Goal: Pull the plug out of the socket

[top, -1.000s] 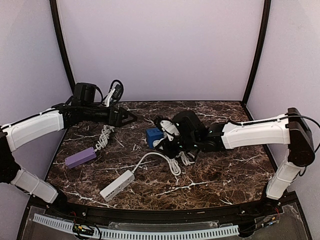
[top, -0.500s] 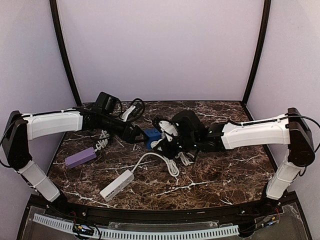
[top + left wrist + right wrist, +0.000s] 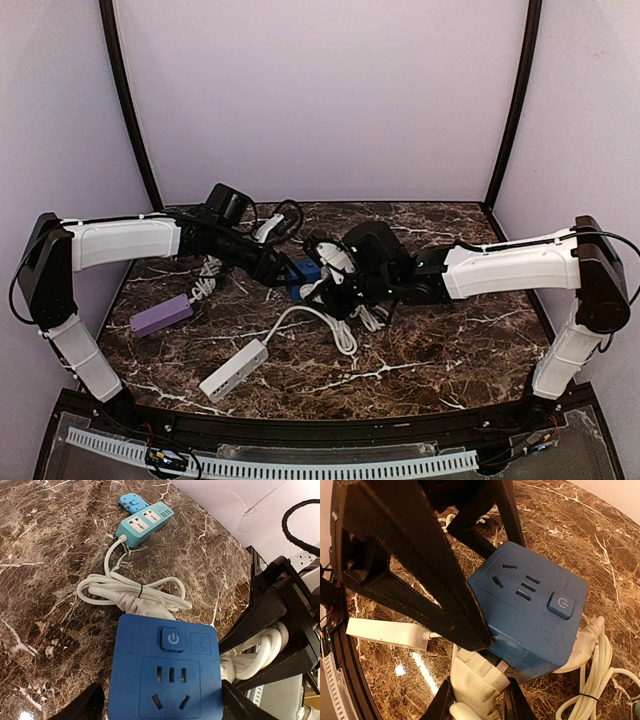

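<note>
Right end effector (image 3: 477, 705) pinched white plastic plug (image 3: 470, 672). Left end effector (image 3: 162, 707) straddled bright blue plastic cube socket (image 3: 165, 670), clamp unclear. Loose hold could have dragged cube along.

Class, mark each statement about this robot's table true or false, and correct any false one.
1. The right gripper is shut on the white plug. True.
2. The plug is clear of the socket. False: it meets the blue socket's lower face.
3. The left gripper straddles the socket. True.
4. The purple power strip rests on top of the socket. False: it lies on the table, apart from it.
</note>
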